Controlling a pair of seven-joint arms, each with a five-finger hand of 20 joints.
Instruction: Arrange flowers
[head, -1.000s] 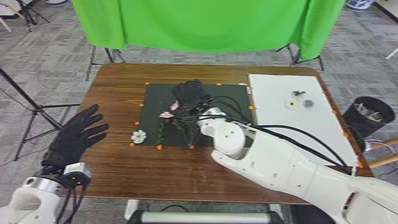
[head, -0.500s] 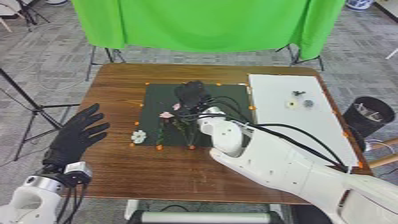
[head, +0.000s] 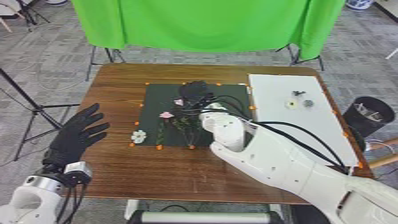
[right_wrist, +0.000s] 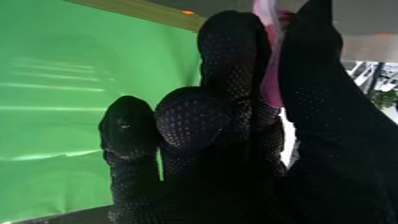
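Note:
My right hand (head: 195, 90) is over the upper middle of the dark mat (head: 155, 94) in the head view. A pink flower (head: 179, 102) is right beside it, and another pink flower (head: 166, 115) lies lower on the mat. Green stems (head: 185, 122) spread below them. A white flower (head: 139, 136) sits at the mat's lower left corner. In the right wrist view my right hand (right_wrist: 226, 115) pinches a pink piece (right_wrist: 272, 87) between thumb and fingers; the rest of it is hidden. My left hand (head: 75, 131), fingers straight and spread, is beside the table's left edge.
On the right of the wooden table (head: 115, 170) lies a white board (head: 306, 130) bearing a pale yellow flower (head: 290, 105), a grey piece (head: 308, 103) and a dark piece (head: 298, 93). A black bin (head: 369, 117) stands right of the table. Green cloth (head: 209, 25) hangs behind.
My right hand has moved slightly to the right over the mat, and the pink flower beside it has shifted slightly up and right. The left hand has not moved.

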